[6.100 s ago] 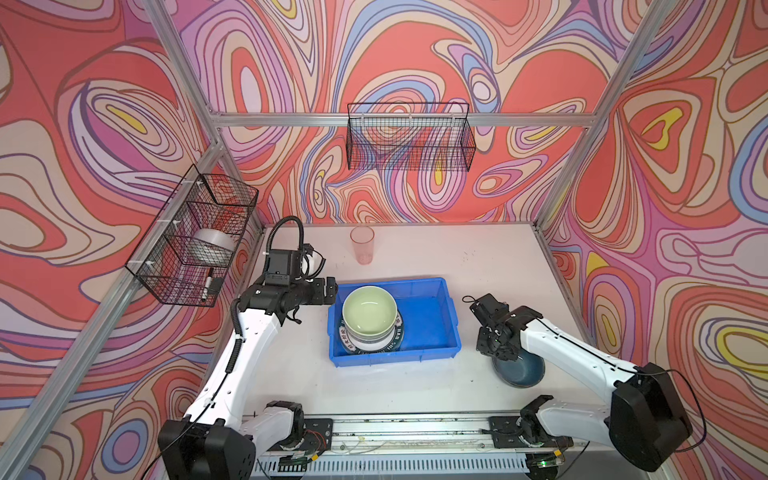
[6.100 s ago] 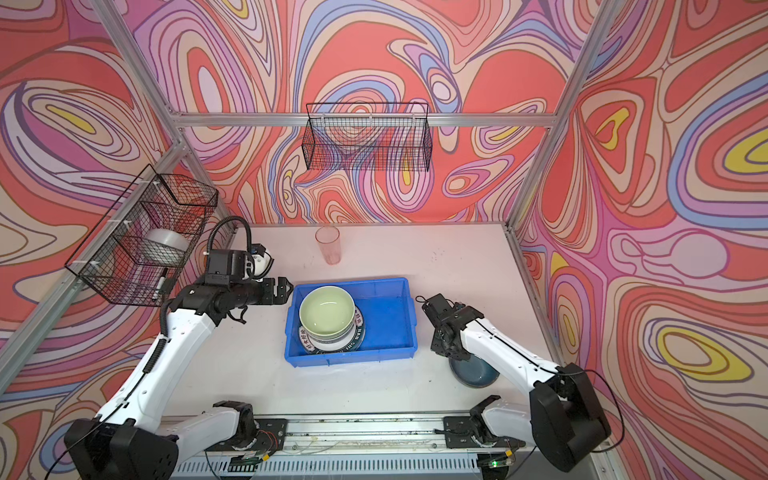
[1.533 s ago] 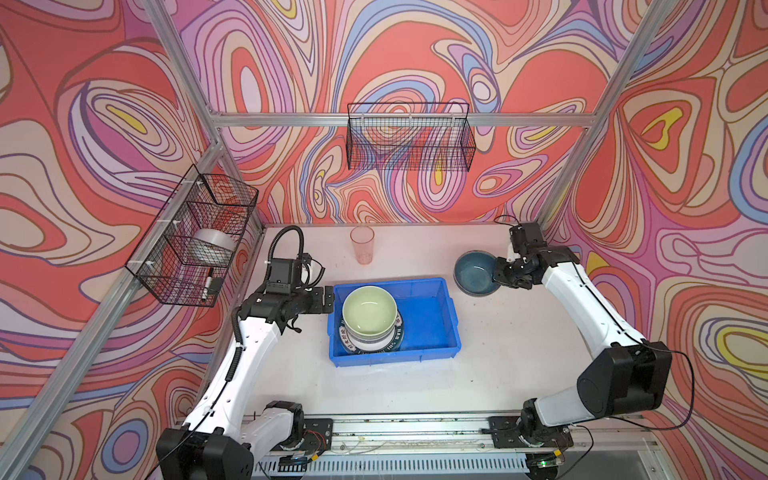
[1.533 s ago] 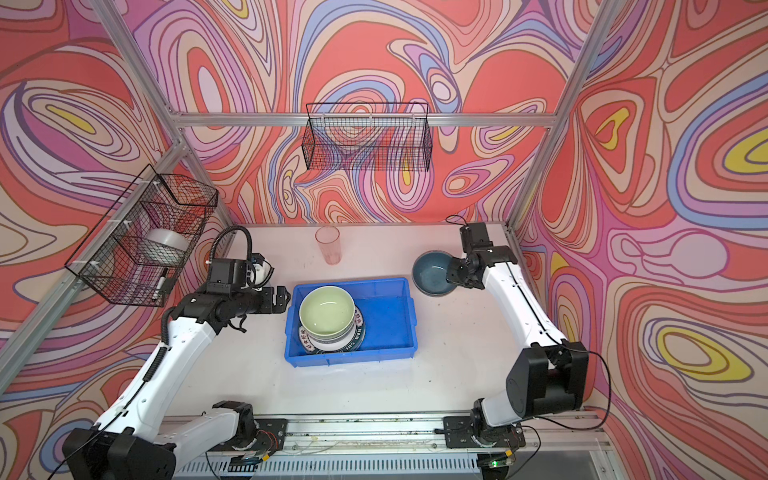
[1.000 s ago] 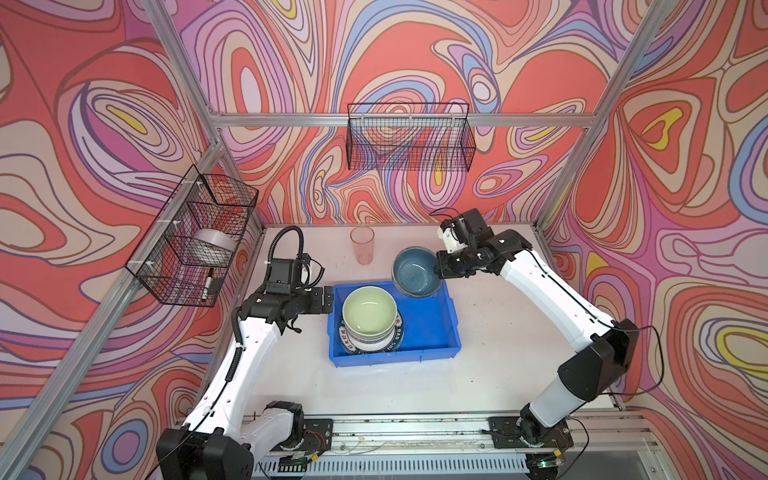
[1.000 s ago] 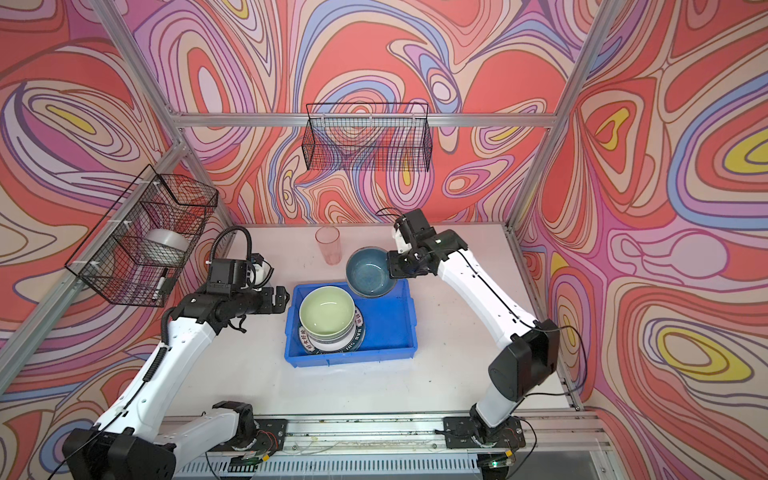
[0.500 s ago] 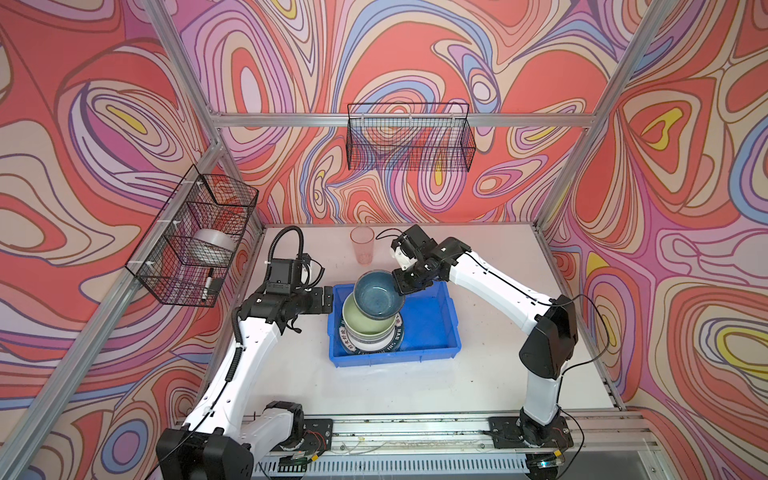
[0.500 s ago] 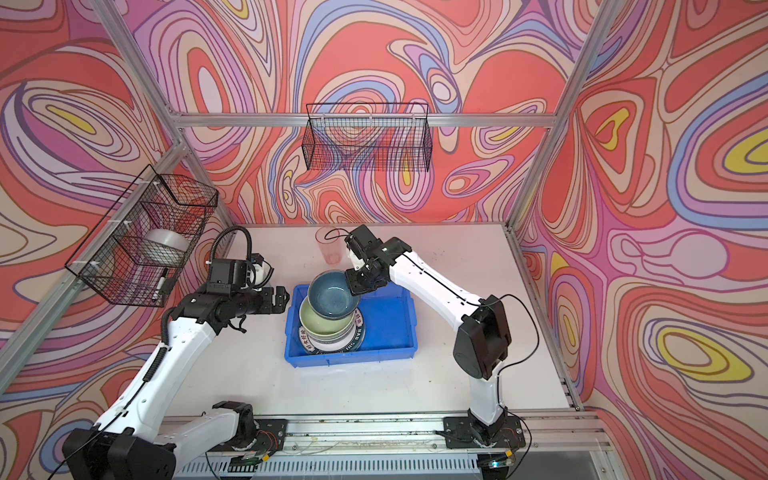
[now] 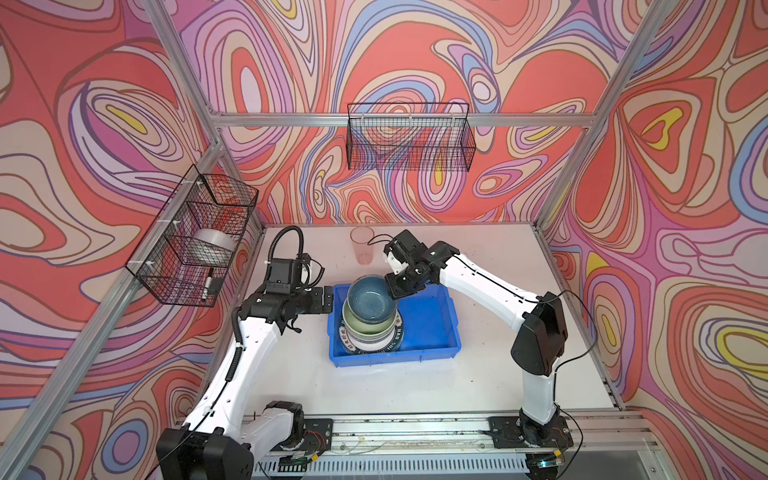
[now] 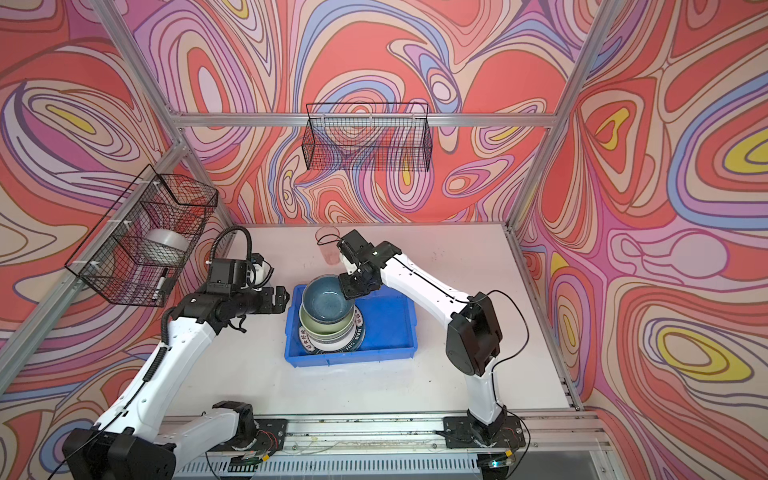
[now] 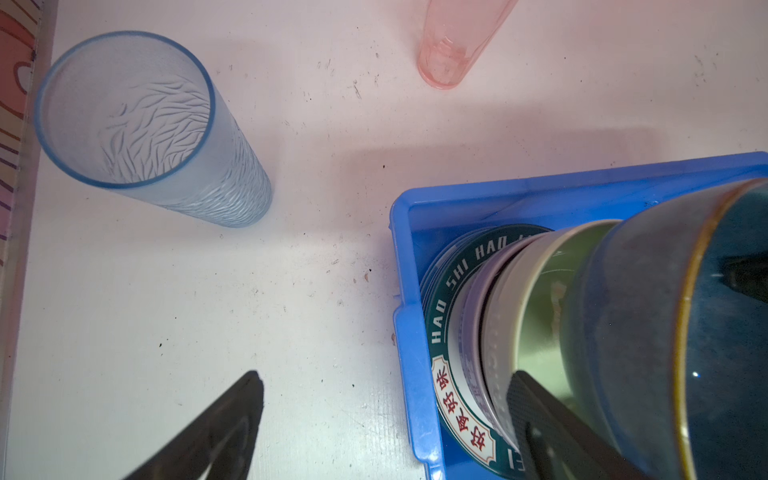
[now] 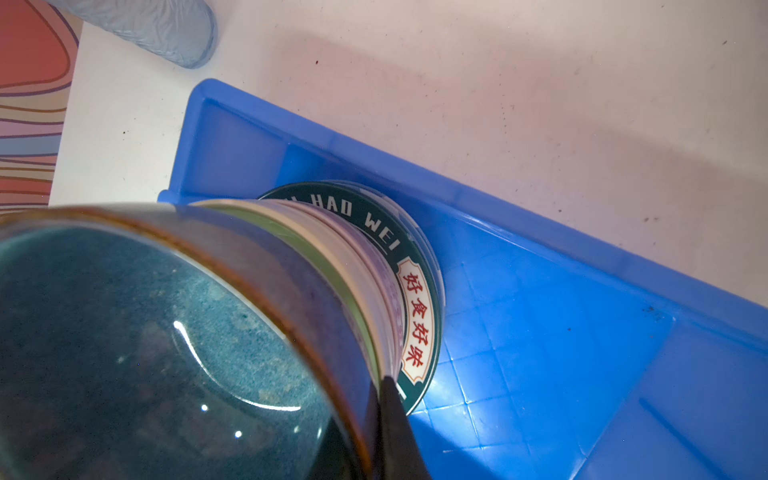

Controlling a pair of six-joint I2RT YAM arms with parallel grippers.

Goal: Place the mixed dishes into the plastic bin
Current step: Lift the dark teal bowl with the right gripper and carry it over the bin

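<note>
The right gripper [image 9: 393, 288] has swung in from the frame's right, bringing the dark blue bowl [image 9: 371, 300], rim pinched, over the plastic bin [image 9: 434, 332], mid-frame in both top views. The left gripper [image 9: 327, 300] hangs spread wide left of the bin. Left wrist view: the bowl tops the pale green bowl [image 11: 540, 324], perhaps unseated; early release could tip it. Right wrist view: a finger [image 12: 395, 428] clamps the rim; dragging sideways could topple everything.

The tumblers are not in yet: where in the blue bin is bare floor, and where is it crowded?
Free: the right half of the blue bin, bare floor between the lettered plate and the right wall. Crowded: the left half, filled by the plate and bowl stack, topped by the dark blue bowl held in the right jaws.
</note>
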